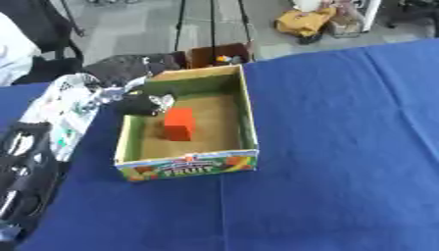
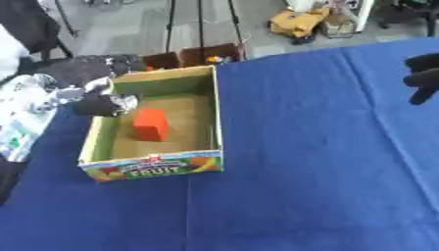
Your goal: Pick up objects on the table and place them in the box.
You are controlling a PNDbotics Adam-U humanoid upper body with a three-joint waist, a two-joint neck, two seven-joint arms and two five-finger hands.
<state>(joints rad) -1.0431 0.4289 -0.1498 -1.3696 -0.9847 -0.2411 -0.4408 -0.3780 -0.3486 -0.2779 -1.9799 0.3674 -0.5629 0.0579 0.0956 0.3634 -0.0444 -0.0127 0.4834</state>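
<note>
The left hand (image 1: 141, 104) reached over the left rim of the open cardboard fruit box (image 1: 247, 117), fingers open and holding nothing, beside the orange block (image 1: 178, 123); the right hand (image 2: 423, 77) hung above the blue-clothed counter's (image 1: 343, 162) right edge, its fingers open.

Open cardboard box (image 2: 214, 105) on blue-covered desk (image 2: 326, 162), front panel printed "FRUIT". Orange block (image 2: 150, 124) on the box floor. Left hand (image 2: 103, 104) over the box's left wall. Right hand (image 2: 422, 78) well right of the box, fingers open, holding nothing.
</note>
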